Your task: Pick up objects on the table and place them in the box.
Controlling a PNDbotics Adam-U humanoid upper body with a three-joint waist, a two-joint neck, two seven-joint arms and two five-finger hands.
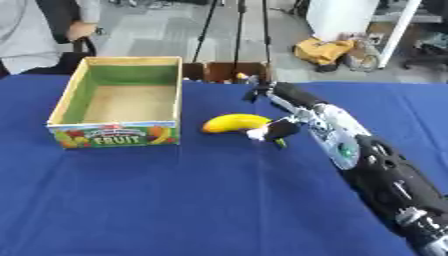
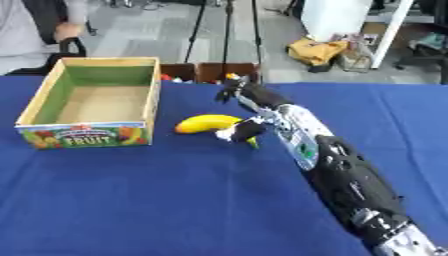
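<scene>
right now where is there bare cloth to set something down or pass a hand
Free: the wide near stretch of cloth in front of the box and left of the right arm, and the far right corner. The box floor also looks bare. Crowded: around the banana, where the right hand sits beside the box.

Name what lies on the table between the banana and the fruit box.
Nothing: only bare blue tablecloth separates the banana from the box, clearest in the left eye view.
</scene>
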